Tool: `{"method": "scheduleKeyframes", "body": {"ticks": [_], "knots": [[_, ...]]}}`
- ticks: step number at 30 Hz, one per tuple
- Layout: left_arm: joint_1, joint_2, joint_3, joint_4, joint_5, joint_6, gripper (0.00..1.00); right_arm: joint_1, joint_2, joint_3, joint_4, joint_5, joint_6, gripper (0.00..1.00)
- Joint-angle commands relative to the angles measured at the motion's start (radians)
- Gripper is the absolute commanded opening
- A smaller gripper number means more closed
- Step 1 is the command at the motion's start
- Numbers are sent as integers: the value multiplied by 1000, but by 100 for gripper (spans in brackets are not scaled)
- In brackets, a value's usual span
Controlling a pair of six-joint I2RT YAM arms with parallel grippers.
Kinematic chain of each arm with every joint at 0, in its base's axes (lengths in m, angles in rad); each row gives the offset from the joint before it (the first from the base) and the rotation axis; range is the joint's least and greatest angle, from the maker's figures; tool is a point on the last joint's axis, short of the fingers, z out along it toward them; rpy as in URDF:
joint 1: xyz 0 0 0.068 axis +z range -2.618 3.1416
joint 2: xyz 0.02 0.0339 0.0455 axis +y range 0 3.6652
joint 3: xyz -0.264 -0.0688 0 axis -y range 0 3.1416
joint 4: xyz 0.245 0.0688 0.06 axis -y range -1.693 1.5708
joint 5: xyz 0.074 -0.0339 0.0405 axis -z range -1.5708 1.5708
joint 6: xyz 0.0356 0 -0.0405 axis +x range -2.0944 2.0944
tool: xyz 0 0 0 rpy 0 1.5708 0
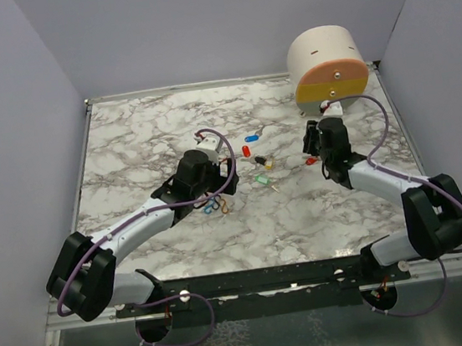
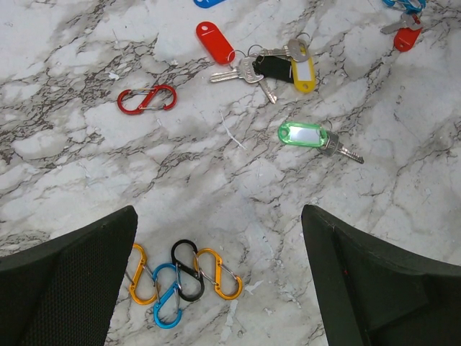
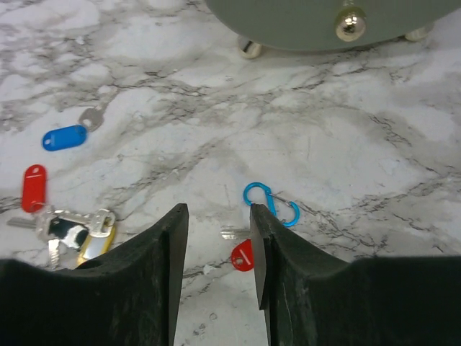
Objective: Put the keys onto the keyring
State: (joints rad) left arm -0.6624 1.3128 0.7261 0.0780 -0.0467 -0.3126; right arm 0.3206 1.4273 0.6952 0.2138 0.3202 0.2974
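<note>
marble desk [image 1: 127, 152] carries everything. drum [image 1: 327, 64], round with an orange and yellow face, stands at the far right corner. left end effector [image 2: 220, 213] hangs over the desk with its jaws spread wide, pinching nothing. right end effector [image 3: 216, 216] shows its jaws parted by a narrow gap, gripping nothing as far as this view lets me tell. keyring [image 2: 180, 281], linked orange, blue and black loops, lies flat on the desk near the left end effector's left finger. between the arms lie the keys: a bunch [image 2: 274, 66] with black and yellow tags, a red tag [image 2: 215, 41] just beside it, a green key [image 2: 310, 135] apart, a blue key [image 3: 63, 138] farther off. a red key [image 3: 243, 254] lies on the desk in the right end effector's gap, partly hidden by one finger, with a blue loop [image 3: 270, 204] just beside it. a red loop [image 2: 146, 99] lies alone.
</note>
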Motion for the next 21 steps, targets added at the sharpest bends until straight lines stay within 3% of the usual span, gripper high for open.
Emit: {"method": "scheduleKeyframes", "body": {"ticks": [1, 6, 13, 21], "knots": [[3, -24, -11, 28, -16, -8, 99, 10, -71, -34, 65, -184, -26, 41], [3, -31, -17, 36, -24, -14, 99, 87, -7, -10, 68, -348, -34, 41], [3, -77, -41, 42, -47, -36, 99, 130, 192, 84, 77, -374, 54, 39], [3, -94, -45, 35, -65, -32, 99, 130, 315, 164, 84, -362, 126, 31]]}}
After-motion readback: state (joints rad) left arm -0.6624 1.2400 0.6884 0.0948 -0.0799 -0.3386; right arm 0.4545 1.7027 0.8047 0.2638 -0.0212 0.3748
